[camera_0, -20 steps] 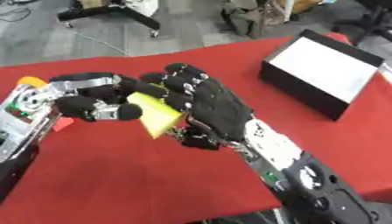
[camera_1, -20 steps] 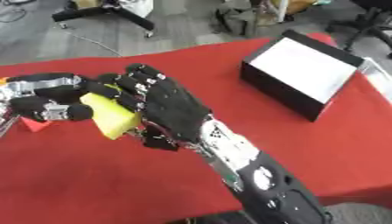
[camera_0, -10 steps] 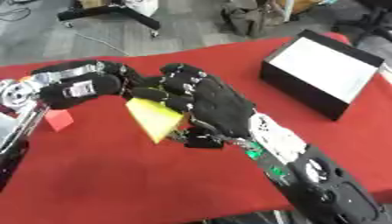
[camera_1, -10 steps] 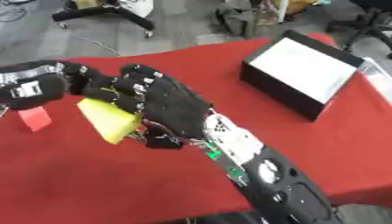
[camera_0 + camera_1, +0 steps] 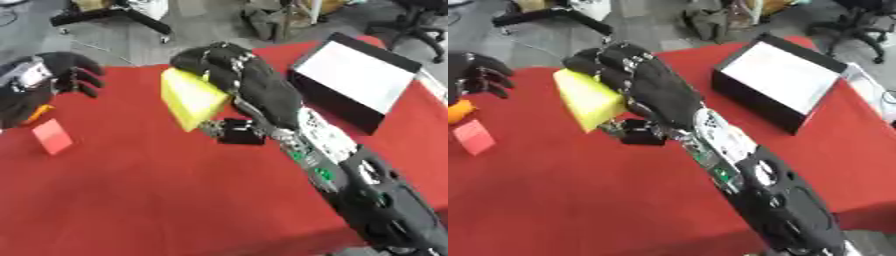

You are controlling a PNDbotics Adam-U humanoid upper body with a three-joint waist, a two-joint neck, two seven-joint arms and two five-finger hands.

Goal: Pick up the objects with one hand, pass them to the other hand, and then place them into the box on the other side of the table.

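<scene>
Holding one yellow block clear of the red worktop, with the right hand curled over it: fingers wrapped across the block's upper edge, thumb visible beneath. Lying just left of those fingers, against the palm side, long axis running obliquely from upper left to lower right. Raised, not resting on any surface.

To the right of the fingers, well apart, one black box with a pale interior, open side up; judged the destination, and reachable by the right hand alone since it sits on that side. Coming move judged to turn on this one relation: block left of the fingers, box right of them, so a sweep rightward across the worktop before release.

Far left of the fingers, the left hand, apart from the block, fingers extended and holding nothing. Near it, one small red piece on the worktop and one orange thing, partly hidden.

Counts: one block, one box, one red piece, one orange thing, two hands.
</scene>
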